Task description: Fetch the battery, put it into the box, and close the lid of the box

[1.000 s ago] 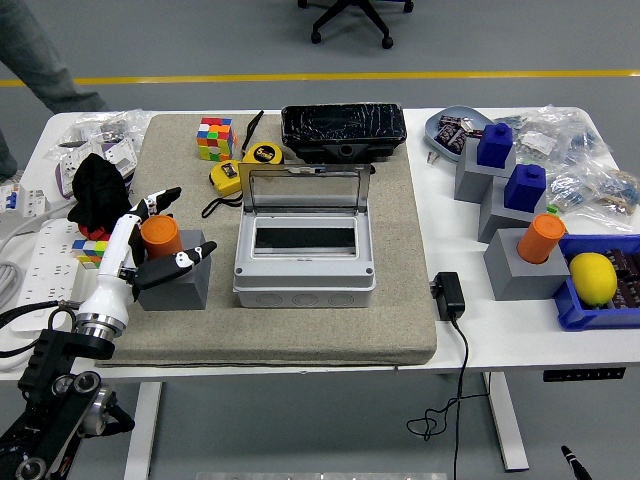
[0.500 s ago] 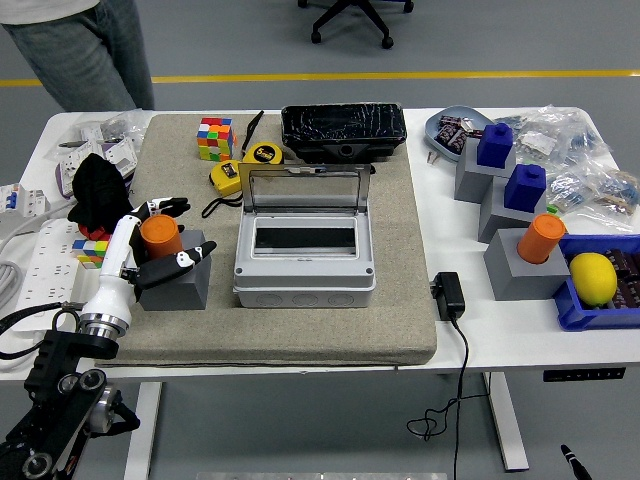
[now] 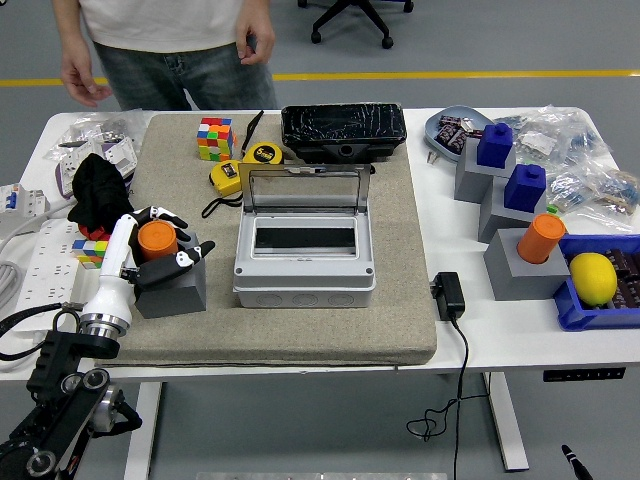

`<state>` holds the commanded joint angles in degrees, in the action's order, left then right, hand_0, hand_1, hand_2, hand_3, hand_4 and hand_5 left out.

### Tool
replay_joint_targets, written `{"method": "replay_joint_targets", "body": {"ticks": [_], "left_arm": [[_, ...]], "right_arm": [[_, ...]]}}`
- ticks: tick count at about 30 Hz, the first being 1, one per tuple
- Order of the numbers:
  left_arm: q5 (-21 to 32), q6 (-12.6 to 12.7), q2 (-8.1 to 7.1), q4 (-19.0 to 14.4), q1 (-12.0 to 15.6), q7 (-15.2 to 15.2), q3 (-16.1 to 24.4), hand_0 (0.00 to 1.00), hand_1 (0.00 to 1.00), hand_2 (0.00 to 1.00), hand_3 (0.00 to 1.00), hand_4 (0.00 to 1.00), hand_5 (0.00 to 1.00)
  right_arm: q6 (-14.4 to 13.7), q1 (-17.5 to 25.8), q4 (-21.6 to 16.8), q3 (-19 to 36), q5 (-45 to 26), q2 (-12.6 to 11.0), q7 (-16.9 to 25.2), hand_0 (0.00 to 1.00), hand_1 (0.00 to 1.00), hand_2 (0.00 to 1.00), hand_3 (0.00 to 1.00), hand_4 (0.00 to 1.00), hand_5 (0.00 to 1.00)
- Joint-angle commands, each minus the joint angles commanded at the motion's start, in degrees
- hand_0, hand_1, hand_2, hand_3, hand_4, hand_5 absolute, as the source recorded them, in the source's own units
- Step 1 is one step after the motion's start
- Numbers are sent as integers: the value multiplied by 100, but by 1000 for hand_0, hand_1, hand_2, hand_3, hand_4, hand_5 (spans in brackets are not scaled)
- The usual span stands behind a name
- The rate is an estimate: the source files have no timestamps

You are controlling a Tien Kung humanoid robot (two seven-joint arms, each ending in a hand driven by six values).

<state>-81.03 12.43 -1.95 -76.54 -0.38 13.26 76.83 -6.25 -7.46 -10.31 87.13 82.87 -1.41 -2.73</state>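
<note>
An orange cylinder, the battery (image 3: 156, 239), stands in a grey block holder (image 3: 175, 287) at the mat's left side. My left hand (image 3: 181, 236) reaches in from the lower left, its fingers (image 3: 165, 214) curled over the battery's far side and the thumb on the near side against the block. The grey box (image 3: 305, 268) sits in the middle of the mat, its clear lid (image 3: 305, 190) standing upright and open. A second orange cylinder (image 3: 541, 237) stands on a grey block at the right. My right arm is out of view.
A person stands behind the table's far side, left of centre, one hand (image 3: 82, 83) hanging above the table. A Rubik's cube (image 3: 214, 138), two tape measures (image 3: 228, 177), a black case (image 3: 343, 130) and a black cloth (image 3: 98, 190) lie behind. Blue blocks (image 3: 494, 144), a lemon (image 3: 592, 277) and an adapter (image 3: 449, 296) sit right.
My left hand's fingers have curled in from spread to closed around the orange battery. The person has walked in along the table's far side from the left.
</note>
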Motion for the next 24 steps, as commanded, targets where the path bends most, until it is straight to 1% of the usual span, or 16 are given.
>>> {"method": "replay_joint_targets", "body": {"ticks": [2,3,8,9,14,15,24], "left_arm": [[-30,35,4,21,-7,-3,-12,216,259,253,235,998,2],[-42,52,5,36,-9,-4,-23,162,162,175,168,998,2],[-85,123,16,82,-12,3,-46,162,162,175,168,998,2],[-87,128,17,85,-12,5,-47,118,95,121,114,998,2],[-90,199,25,93,-36,30,-45,118,95,121,114,998,2],[-92,211,28,90,-52,36,-42,113,66,96,79,998,2],[-71,303,49,87,-106,96,-51,100,55,83,62,998,2]], "right_arm": [[0,2,0,2,2,0,2,884,854,793,798,998,998],[0,2,0,1,2,1,3,884,853,793,797,998,998],[1,4,0,-2,-2,4,5,884,853,793,797,998,998],[1,4,0,-2,-2,4,5,884,853,792,798,998,998],[-1,7,0,9,5,4,0,884,853,792,798,998,998],[-3,3,0,12,5,3,-1,884,853,792,797,998,998],[-2,-5,0,11,-12,9,3,884,853,793,798,998,998]]}}
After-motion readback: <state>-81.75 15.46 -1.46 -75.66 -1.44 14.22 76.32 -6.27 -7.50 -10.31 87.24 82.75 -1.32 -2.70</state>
